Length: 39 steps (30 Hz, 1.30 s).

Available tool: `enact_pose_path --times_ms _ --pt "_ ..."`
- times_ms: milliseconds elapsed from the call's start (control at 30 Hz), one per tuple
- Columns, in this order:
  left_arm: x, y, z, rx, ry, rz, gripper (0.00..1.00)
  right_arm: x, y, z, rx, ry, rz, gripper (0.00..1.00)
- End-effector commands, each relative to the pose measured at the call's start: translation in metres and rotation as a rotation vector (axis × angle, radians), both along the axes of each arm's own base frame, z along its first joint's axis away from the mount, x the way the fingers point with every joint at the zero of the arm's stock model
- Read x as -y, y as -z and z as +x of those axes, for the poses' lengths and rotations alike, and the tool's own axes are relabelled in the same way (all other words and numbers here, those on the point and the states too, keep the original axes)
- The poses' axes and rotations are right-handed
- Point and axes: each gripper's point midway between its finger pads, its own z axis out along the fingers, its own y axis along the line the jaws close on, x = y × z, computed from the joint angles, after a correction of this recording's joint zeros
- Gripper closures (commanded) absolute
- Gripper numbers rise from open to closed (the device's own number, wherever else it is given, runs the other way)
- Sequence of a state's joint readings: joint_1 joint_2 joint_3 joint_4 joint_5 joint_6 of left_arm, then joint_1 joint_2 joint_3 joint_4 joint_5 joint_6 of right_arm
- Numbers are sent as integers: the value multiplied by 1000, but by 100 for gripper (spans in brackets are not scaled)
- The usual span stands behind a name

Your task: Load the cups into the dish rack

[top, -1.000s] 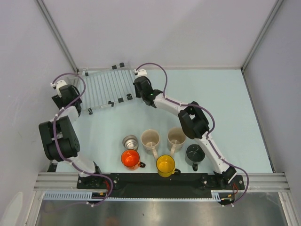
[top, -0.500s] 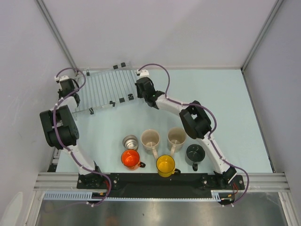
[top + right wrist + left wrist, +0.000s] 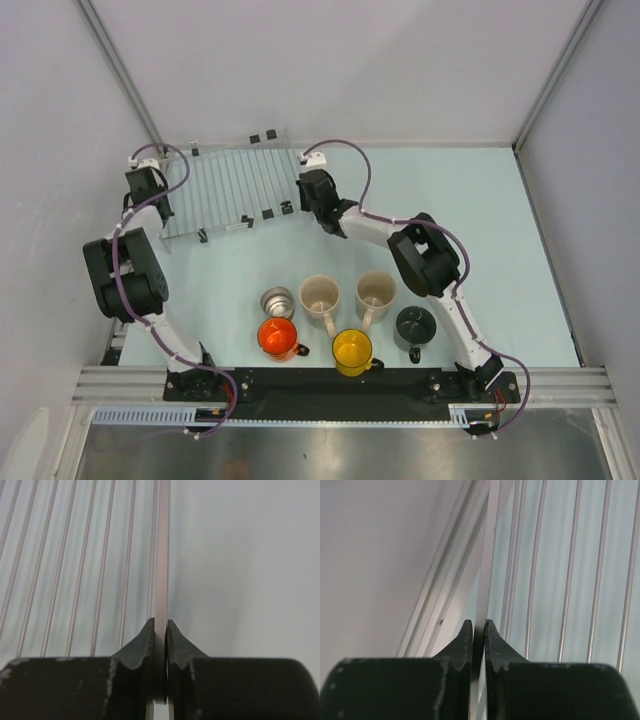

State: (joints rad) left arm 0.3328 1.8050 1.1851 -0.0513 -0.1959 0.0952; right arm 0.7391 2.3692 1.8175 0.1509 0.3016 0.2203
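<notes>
The dish rack (image 3: 230,182), a flat grid of silver wires, lies at the far left of the table. My left gripper (image 3: 167,205) is shut on its left edge bar (image 3: 485,555), and my right gripper (image 3: 299,192) is shut on its right edge bar (image 3: 162,555). All the cups stand near the front, apart from both grippers: a steel cup (image 3: 277,301), two beige mugs (image 3: 320,295) (image 3: 375,289), an orange mug (image 3: 277,337), a yellow mug (image 3: 351,349) and a dark grey mug (image 3: 414,324).
Grey enclosure walls (image 3: 60,120) close in the left, back and right sides. The left wall runs close beside the rack's left edge. The black base rail (image 3: 330,382) holding both arms runs along the near edge.
My left gripper has reached the rack's left edge and closed on it. The rack has shifted slightly right and towards the back and looks raised. The right gripper kept its grip. The cups have not moved.
</notes>
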Motion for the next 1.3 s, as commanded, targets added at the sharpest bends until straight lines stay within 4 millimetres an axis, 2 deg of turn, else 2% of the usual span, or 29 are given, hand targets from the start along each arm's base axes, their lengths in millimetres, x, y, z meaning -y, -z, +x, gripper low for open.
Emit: enact_pose_path --times_ms 0,133,300,333,367,567,700,767,800,833,867,900,1000,1033,1067,1133,1233,1267 --pt "20 -46 21 172 29 -24 99 -9 -36 -49 32 -63 -50 100" --pt "36 -55 28 187 95 -37 100 -2 -53 -64 66 -50 -56 100" --pt "75 -51 27 141 211 -30 100 16 -57 -82 39 -18 -69 100" --pt "81 -56 26 146 231 -27 100 29 -60 -86 42 14 -82 100" --pt "94 -57 27 146 261 -26 99 35 -60 -89 42 25 -91 100" --pt "136 -63 22 147 368 -17 99 73 -80 -109 69 87 -97 100" --pt "162 -58 14 124 441 -4 100 94 -79 -123 34 131 -120 100" --pt "171 -50 7 104 464 -3 100 107 -74 -128 12 172 -135 100" --pt "187 -51 4 104 504 -1 100 119 -72 -131 -3 194 -150 100" --pt "192 -50 1 102 521 0 100 128 -65 -134 -28 206 -170 100" --pt "203 -42 -7 80 547 -3 100 133 -63 -136 -41 216 -171 100" --pt "207 -45 -11 88 565 3 100 147 -55 -137 -73 248 -186 100" --pt "228 -34 -27 63 625 4 99 168 -40 -140 -139 307 -184 100" --pt "233 -36 -31 70 641 4 100 182 -30 -143 -169 330 -213 100" --pt "243 -31 -40 58 672 3 100 189 -23 -146 -185 351 -230 100" --pt "256 -33 -48 67 708 7 100 205 -9 -156 -210 382 -257 100" --pt "264 -25 -57 53 729 7 100 213 1 -165 -242 393 -237 100" --pt "268 -24 -59 49 739 7 100 219 7 -168 -254 395 -240 97"
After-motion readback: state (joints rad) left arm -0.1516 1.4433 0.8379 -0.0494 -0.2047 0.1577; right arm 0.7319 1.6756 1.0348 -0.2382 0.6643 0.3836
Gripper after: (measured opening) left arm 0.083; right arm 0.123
